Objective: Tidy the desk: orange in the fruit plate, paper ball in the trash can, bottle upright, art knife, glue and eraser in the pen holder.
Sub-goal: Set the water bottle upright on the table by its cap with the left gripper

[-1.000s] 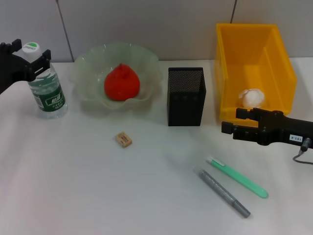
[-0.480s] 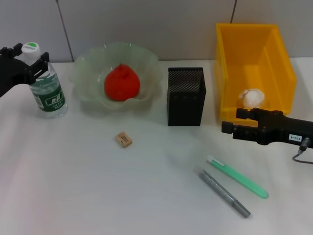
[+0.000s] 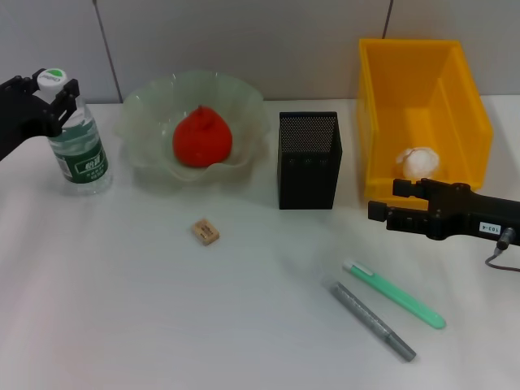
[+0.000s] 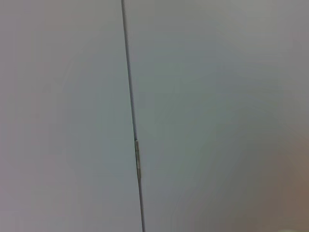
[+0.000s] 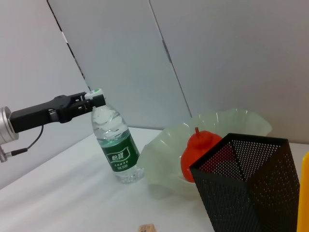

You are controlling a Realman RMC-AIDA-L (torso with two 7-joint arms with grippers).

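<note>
The bottle stands upright at the far left. My left gripper is closed on its cap, a finger on each side. The orange lies in the fruit plate. The paper ball rests in the trash can. The eraser lies on the table before the plate. A green stick and a grey pen-shaped one, the art knife and glue, lie front right. The pen holder is at the centre. My right gripper hovers open and empty.
A grey panelled wall runs behind the table; the left wrist view holds nothing else. The right arm's body stretches in from the right edge, in front of the trash can, with a cable hanging from it.
My left gripper has closed on the cap while the bottle stayed upright in place. The right arm has not moved.
</note>
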